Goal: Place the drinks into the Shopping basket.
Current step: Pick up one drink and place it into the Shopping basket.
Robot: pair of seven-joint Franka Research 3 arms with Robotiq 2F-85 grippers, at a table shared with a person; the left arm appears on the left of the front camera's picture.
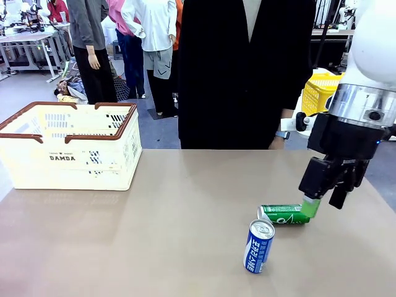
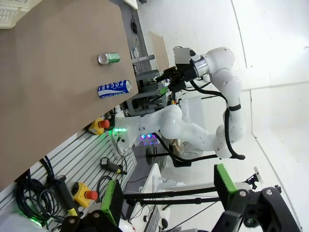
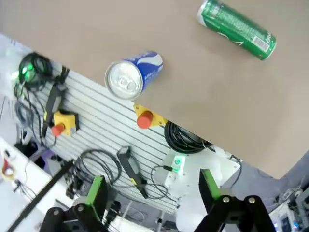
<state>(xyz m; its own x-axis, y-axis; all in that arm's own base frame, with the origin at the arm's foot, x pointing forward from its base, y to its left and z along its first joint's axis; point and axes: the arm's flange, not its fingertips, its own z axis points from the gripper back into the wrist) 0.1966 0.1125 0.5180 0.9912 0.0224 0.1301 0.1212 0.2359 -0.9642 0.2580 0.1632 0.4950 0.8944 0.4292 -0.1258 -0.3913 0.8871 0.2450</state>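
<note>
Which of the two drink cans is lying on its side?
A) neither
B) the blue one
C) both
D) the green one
D: the green can lies flat on the table, while the blue can beside it stands upright with its silver top facing up.

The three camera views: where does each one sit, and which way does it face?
Front view: between the arms, facing across the table to the person; right end effector shows.
Left wrist view: on that wrist, looking past the left end effector at the right arm.
Right wrist view: on that wrist, looking down past its fingers.
All share the green can and blue can.
</note>
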